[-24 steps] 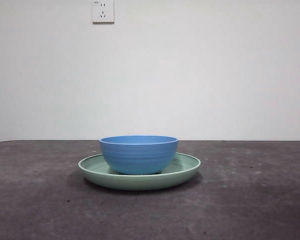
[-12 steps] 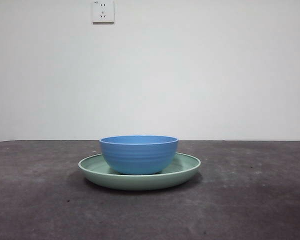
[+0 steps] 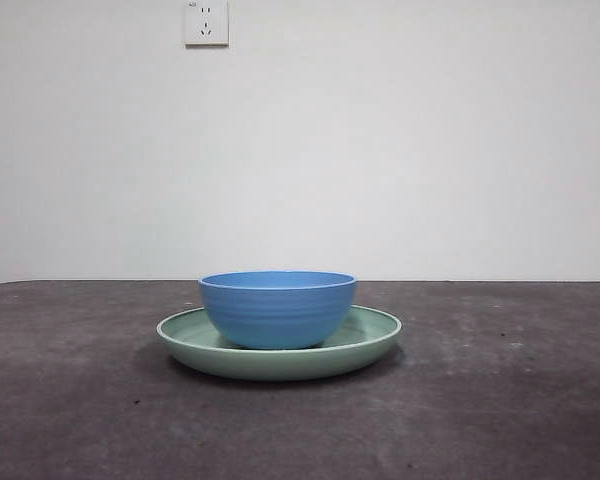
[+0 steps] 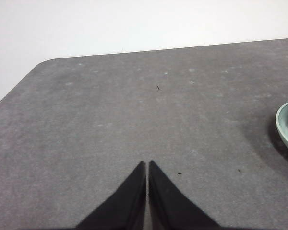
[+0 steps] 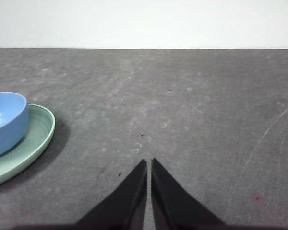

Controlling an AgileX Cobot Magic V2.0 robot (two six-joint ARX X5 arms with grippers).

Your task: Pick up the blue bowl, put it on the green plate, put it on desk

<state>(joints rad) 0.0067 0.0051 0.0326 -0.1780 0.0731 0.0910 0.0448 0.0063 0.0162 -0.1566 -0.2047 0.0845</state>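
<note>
Both sets of jaws pressed together, empty: left gripper [image 4: 147, 165] and right gripper [image 5: 148, 163] low over bare worktop [image 3: 500, 420]. Blue bowl [image 3: 278, 308] seated upright in green plate [image 3: 375, 335], mid-worktop. Judged next: nothing more to lift, arms stay at rest. Ample open surface either side; far edge well behind.

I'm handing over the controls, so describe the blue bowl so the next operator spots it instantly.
Look at the dark desk below the white wall. At its centre lies the wide green plate, and the blue bowl sits upright on it. It is the narrower, taller, ridged piece.
</note>
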